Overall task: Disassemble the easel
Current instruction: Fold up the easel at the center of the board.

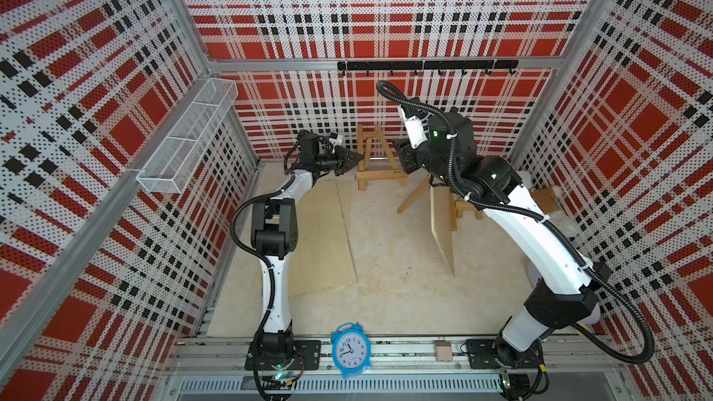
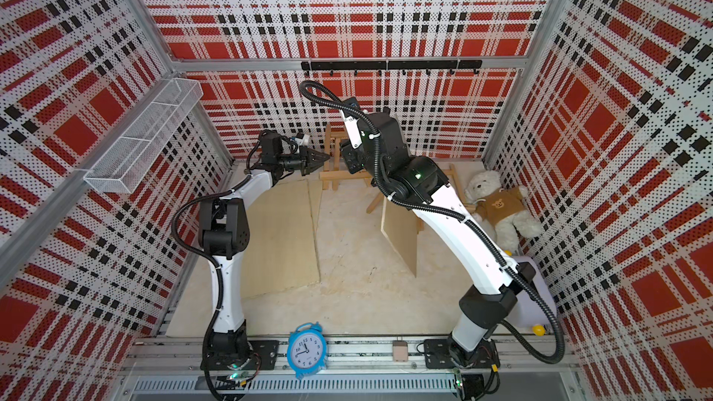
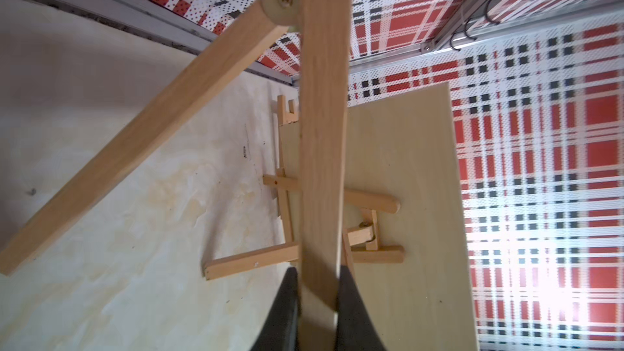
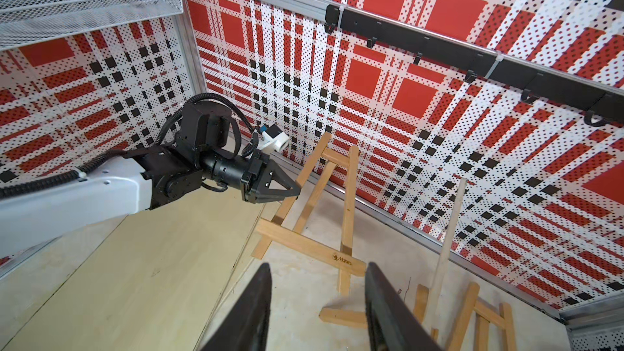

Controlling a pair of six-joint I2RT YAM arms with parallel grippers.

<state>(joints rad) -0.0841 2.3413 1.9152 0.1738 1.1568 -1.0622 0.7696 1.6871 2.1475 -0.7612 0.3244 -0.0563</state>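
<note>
Slanted front leg (image 4: 312,160) of wooden easel (image 4: 350,197) held by closed left gripper (image 4: 296,190). Right gripper (image 4: 318,266) partly open, nothing held; ledge bar (image 4: 310,248) seen crosswise just ahead.

The easel (image 4: 304,246) in the left gripper (image 4: 296,190) is bare pale wood, matt and smooth; the gripper looks matt black plastic; the bench (image 1: 386,264) below is dull, stained board.
</note>
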